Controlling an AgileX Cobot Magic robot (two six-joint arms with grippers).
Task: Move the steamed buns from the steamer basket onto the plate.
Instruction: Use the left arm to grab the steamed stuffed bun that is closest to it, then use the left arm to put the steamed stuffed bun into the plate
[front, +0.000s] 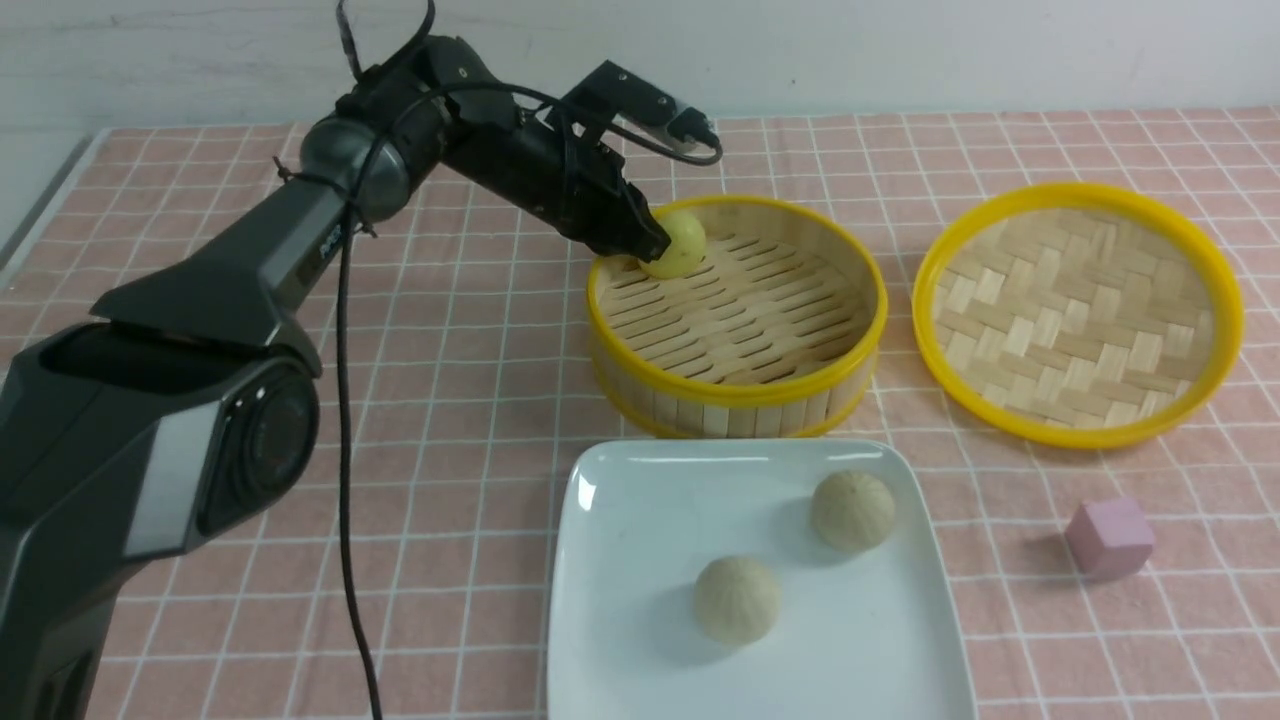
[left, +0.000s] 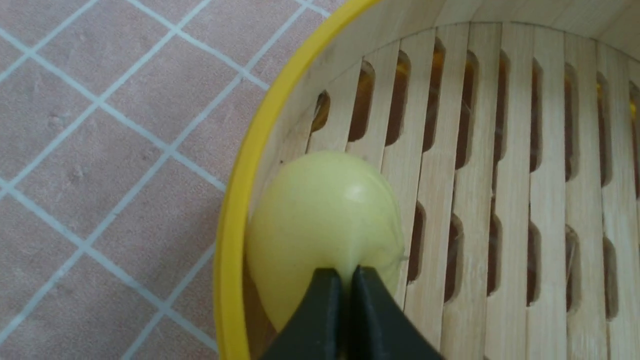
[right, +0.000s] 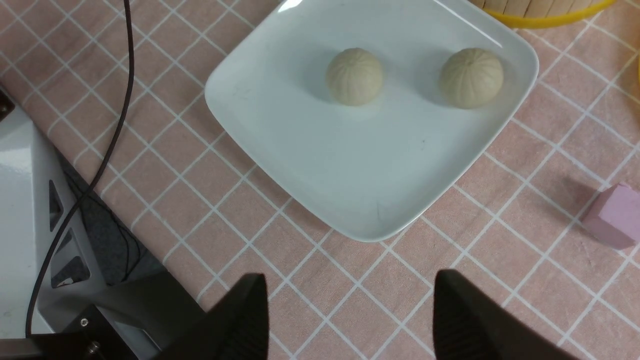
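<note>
Grip on the pale yellow round steamed bun (front: 682, 243) (left: 325, 220) is being taken by the left hand (front: 655, 245) (left: 345, 280). Its dark fingertips are being pressed almost together on a small fold of soft skin at the side of the bun nearest the hand. The bun is lying just ahead of those tips, on the slatted floor of the round bamboo steamer basket with yellow rims (front: 735, 392) (left: 232, 225), and it is touching the wall right beside the hand.

Such a thin pinch is being judged likely to slip or tear. The lift would be best made slowly and straight up, until the bun is clearing the yellow rim below the hand. If the skin is seen stretching, the bun is better released and regripped deeper, across its middle.

The glossy white square plate (front: 620, 560) (right: 350, 175) is lying in front of the left hand, towards the robot, on the far side of the basket's near wall. Two pale beige ridged buns (front: 852, 510) (front: 736, 600) are already resting on it, well apart. The bare part of the plate closest to the left hand is being judged the safest landing place.

The right hand (right: 350, 280) is being held wide open and empty above the pink checked counter (right: 500, 240), with the plate just ahead of its fingers.
</note>
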